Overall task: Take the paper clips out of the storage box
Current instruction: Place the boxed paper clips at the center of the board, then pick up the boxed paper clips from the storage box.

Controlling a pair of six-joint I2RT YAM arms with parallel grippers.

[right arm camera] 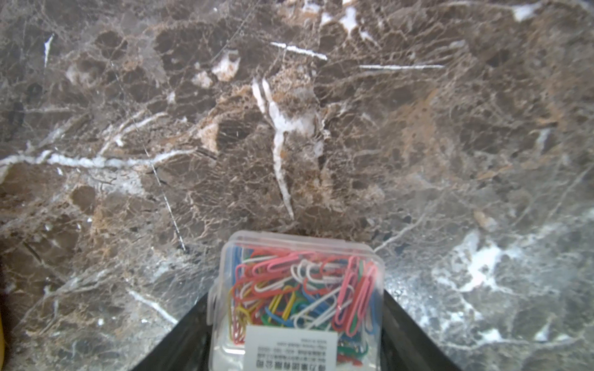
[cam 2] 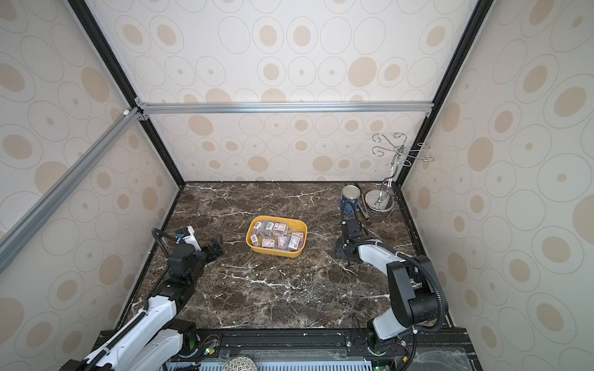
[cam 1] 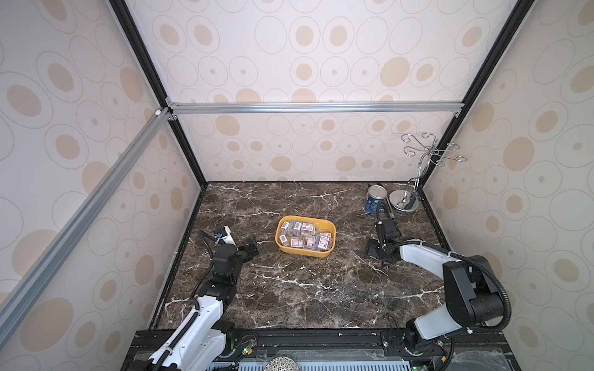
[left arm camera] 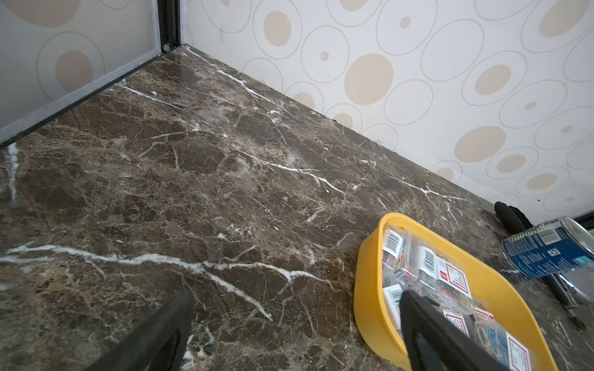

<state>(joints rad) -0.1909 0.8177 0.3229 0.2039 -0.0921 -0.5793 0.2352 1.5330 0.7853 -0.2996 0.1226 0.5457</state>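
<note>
Filling a shallow yellow plastic storage box point(cam 1: 300, 252) with rounded corners and no lid, about a dozen small clear plastic cubes of multicoloured paper clips point(cam 1: 305, 236), each with a white-and-red label, lie jumbled near the middle of a dark brown marble-patterned tabletop point(cam 1: 289, 289). One more such cube, the single box point(right arm camera: 289, 257), is outside the tray and well to its right. In the right wrist view it sits low over bare tabletop between the black fingers of the right pincer point(right arm camera: 295, 297). The jaws lie close against its two side walls, but whether they press on it or stand slightly clear cannot be told. The left pincer point(cam 1: 252, 245) hovers just left of the tray without touching it, jaws spread wide and empty. Each cube looks light, stiff and smooth-walled, so probably slippery. The sensible hold is squarely across two flat opposite sides, with modest pressure so the thin plastic does not crack or its lid pop. Because the cubes lean on one another, the topmost, freest one looks easiest to lift. In the far right corner, well apart from the tray, stand a blue-labelled tin can point(cam 1: 374, 199) and a chrome hook stand point(cam 1: 403, 203).
</note>
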